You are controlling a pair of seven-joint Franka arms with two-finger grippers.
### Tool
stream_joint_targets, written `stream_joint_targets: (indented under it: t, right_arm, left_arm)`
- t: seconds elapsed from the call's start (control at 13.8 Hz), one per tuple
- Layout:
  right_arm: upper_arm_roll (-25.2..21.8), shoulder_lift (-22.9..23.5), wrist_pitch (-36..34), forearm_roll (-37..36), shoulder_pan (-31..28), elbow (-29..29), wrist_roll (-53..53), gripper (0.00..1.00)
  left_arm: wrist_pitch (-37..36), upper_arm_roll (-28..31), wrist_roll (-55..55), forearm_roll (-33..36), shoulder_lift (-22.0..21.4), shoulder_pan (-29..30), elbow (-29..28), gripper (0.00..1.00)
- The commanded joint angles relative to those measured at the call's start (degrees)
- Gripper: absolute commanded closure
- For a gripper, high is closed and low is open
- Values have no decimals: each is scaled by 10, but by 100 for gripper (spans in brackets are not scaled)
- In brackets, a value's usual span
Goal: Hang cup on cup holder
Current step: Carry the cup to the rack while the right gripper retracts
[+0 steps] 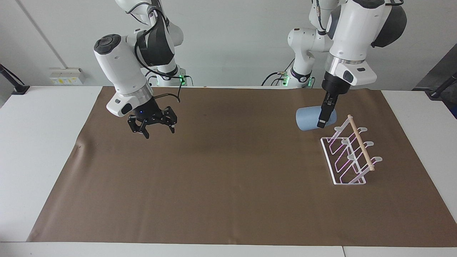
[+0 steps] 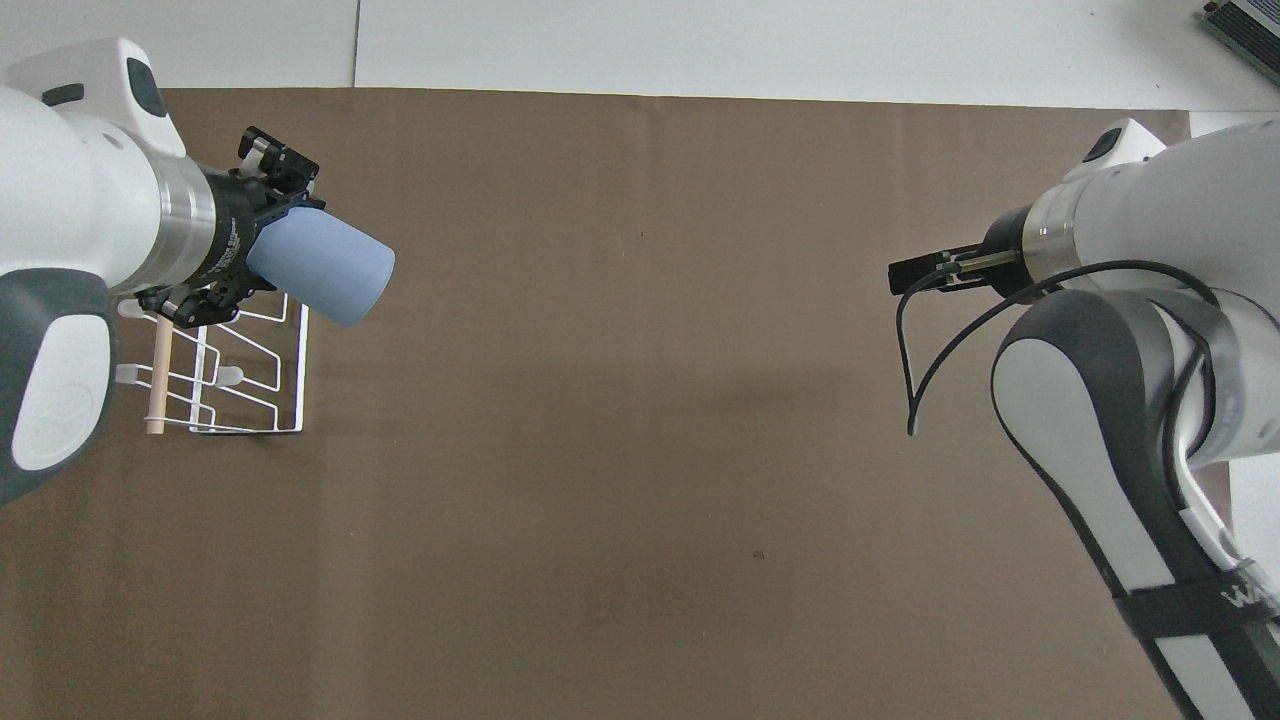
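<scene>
A white table [image 1: 43, 150] carries everything here, its top made of light panels with seams showing along the edge farthest from the robots. A large rectangular sheet of matte brown paper [image 1: 228, 185] lies flat on it and covers most of the surface, leaving bare white strips at both ends. Directly on the brown sheet, toward the left arm's end of the table, stands a small slanted white wire rack with looped, round-tipped prongs and a light wooden dowel across its top [image 1: 348, 157]. Its rectangular wire base rests flat on the paper.
</scene>
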Motion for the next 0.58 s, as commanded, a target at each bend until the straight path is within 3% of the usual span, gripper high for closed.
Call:
stream_joint_targets:
  t: [0.0,0.29,0.51]
  right_arm:
    - [-1,-34,-18,-64,-5,-2,11,0]
    - [0,-49,-69,-62,-46,46,23,0]
    - [-1,-56,-140,-67,-58,90,30,0]
  left_arm:
    - [18,-2,86,37,-26,19,-42,100]
    - [135,-2,100,126,-58,34,-139,100]
    - [174,-2,101,170,-47,56,-145,100]
